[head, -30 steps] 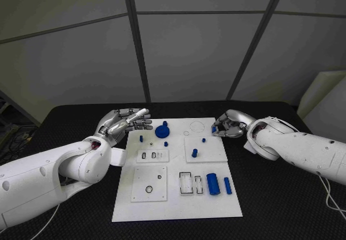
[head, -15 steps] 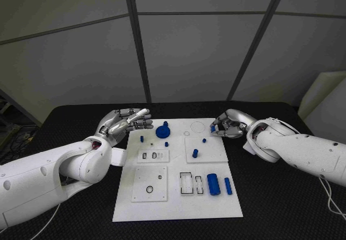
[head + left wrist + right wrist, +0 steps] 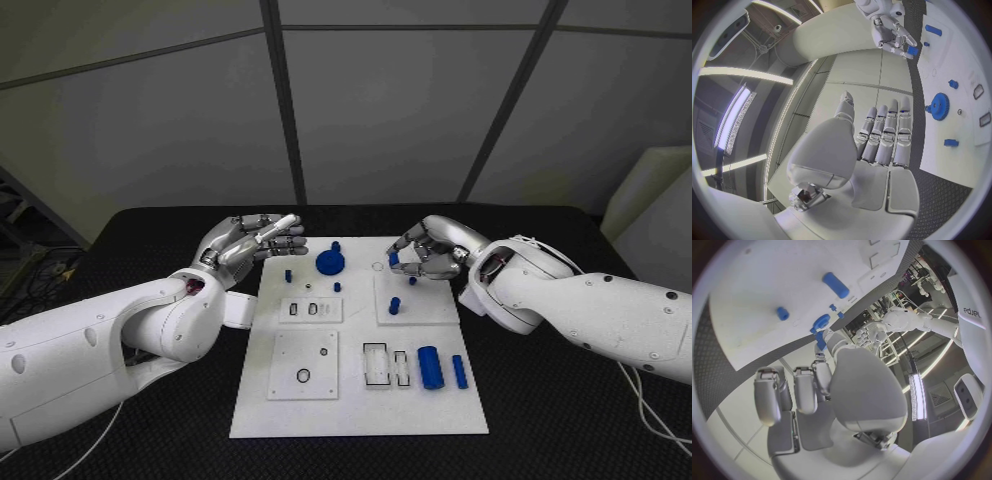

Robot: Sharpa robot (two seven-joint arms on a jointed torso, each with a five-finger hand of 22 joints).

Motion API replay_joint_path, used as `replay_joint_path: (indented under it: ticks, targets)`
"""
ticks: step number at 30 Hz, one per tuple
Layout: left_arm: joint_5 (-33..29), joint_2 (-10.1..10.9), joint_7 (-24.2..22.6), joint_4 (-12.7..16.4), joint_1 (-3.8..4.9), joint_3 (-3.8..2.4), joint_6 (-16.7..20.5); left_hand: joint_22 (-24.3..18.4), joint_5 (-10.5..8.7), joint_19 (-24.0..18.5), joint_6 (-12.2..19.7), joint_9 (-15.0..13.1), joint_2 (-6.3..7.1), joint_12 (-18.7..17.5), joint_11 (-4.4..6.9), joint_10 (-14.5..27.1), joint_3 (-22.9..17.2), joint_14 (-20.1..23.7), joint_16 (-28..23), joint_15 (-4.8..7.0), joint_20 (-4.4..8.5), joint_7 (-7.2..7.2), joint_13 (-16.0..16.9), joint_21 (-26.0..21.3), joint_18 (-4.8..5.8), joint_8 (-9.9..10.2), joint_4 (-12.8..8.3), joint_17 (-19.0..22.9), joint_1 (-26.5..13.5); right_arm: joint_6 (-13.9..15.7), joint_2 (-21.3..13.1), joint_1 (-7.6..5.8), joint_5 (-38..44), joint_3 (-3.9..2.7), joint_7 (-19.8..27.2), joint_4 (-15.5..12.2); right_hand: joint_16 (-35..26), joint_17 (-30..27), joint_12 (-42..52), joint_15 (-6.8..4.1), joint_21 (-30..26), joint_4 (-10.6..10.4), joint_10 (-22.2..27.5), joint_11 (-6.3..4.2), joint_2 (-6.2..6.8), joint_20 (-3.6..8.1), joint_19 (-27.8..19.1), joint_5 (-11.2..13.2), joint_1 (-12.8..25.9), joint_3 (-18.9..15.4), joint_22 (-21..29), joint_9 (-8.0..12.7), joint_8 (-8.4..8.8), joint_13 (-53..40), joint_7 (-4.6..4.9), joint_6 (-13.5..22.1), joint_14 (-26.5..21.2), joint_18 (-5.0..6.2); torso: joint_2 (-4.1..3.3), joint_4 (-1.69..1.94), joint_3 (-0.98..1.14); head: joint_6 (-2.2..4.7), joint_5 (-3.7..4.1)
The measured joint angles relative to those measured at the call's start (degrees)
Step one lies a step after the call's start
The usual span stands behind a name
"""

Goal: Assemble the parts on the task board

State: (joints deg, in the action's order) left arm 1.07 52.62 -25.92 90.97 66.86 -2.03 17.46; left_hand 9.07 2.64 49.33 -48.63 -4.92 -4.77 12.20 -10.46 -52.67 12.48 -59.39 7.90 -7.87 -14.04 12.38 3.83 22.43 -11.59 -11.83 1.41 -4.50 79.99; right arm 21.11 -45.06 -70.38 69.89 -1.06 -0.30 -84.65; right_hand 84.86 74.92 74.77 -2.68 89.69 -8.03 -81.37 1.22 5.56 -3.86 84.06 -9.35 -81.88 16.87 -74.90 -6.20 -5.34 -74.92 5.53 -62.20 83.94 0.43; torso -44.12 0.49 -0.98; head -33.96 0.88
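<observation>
Right hand (image 3: 427, 250) pinches small blue part (image 3: 392, 257) over board (image 3: 361, 400) far edge; left hand (image 3: 257, 240) idle beside board, fingers together, empty.

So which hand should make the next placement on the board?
Right, probably. The right hand hangs over the task board's far end, pinching a small blue part. The left hand is off the board's left edge, holding nothing.

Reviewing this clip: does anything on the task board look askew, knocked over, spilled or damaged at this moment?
Nothing stands out. The task board lies flat and square on the table, the blue gear sits on it, and the big cylinder and slim pin lie side by side near the slots. The right hand holds a small blue part over the board; the left hand hovers beside it.
</observation>
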Motion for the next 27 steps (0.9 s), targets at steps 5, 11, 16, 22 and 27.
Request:
replay_joint_path:
  ticks: [5,11,16,22,27]
  targets:
    - [0.0,-0.2,0.0,-0.6,0.03,0.0,0.0,0.0,0.0,0.0,0.0,0.0,0.0,0.0,0.0,0.0,0.0,0.0,0.0,0.0,0.0,0.0,0.0,0.0,0.07,0.0,0.0,0.0,0.0,0.1,3.3,-0.01,2.0,-0.02,-2.9,-1.9,0.0,0.0,0.0,0.0,0.0,0.2,0.0,0.0,0.0,0.0,0.0,-0.1,0.0,0.2,0.0,0.0,0.04,0.0,0.0,0.0,0.0,0.0,0.27,0.17,-0.1,-0.35,-0.64]
    - [0.0,-0.8,0.1,-1.2,0.11,0.0,0.0,0.0,0.0,0.0,0.0,0.0,0.01,0.0,0.0,0.0,0.0,0.0,0.0,0.0,0.0,0.0,0.0,0.0,0.11,0.0,0.0,0.0,0.0,-0.2,7.6,-0.02,4.3,0.21,-6.4,-1.4,0.0,0.0,0.0,0.0,0.0,0.2,0.0,0.0,0.0,0.0,0.0,-0.1,0.0,0.2,0.0,-0.1,0.06,0.0,-0.01,0.0,0.0,0.0,0.52,0.41,-0.29,-0.74,-1.25]
    - [0.0,-1.0,0.1,-1.4,0.18,0.0,0.0,0.0,0.0,0.0,0.0,0.0,0.01,0.0,0.0,0.0,0.0,0.0,0.0,0.0,0.0,0.0,0.0,0.0,0.12,0.0,0.0,0.0,0.0,-0.6,10.1,-0.02,5.8,1.23,-9.1,-0.7,0.0,0.0,0.0,0.0,0.0,0.2,0.0,0.0,0.01,0.0,0.0,-0.1,0.0,0.2,0.0,-0.1,0.1,0.0,-0.01,0.0,0.0,0.0,0.7,0.57,-0.42,-1.05,-1.52]
    - [0.0,-1.1,0.2,-1.6,0.22,0.0,0.0,0.0,0.0,0.0,0.0,0.0,0.01,0.0,0.0,0.0,0.0,0.0,0.0,0.0,0.0,0.0,0.0,0.0,3.95,0.0,0.0,0.0,0.0,-1.3,12.0,0.57,8.4,2.51,-11.9,-0.8,0.0,0.0,0.0,0.01,0.0,0.2,0.0,0.0,0.01,0.0,0.0,-0.1,0.0,0.2,0.0,-0.2,0.26,0.0,0.02,0.1,0.0,0.0,0.74,0.6,-0.41,-1.47,-1.89]
    - [0.0,-1.2,0.2,-1.7,0.22,0.0,0.0,0.0,0.0,0.0,0.0,0.0,0.01,0.0,0.0,0.0,0.0,0.0,0.0,0.0,0.0,0.0,0.0,0.0,1.02,0.0,0.0,0.0,0.0,-1.9,13.0,1.61,10.6,2.94,-13.9,-1.2,0.0,0.0,0.0,0.01,0.0,0.2,0.0,0.01,0.0,0.0,0.0,-0.1,0.0,0.2,0.0,-0.2,0.37,0.0,-0.15,-0.1,0.0,0.0,0.75,0.6,-0.38,-1.82,-2.13]
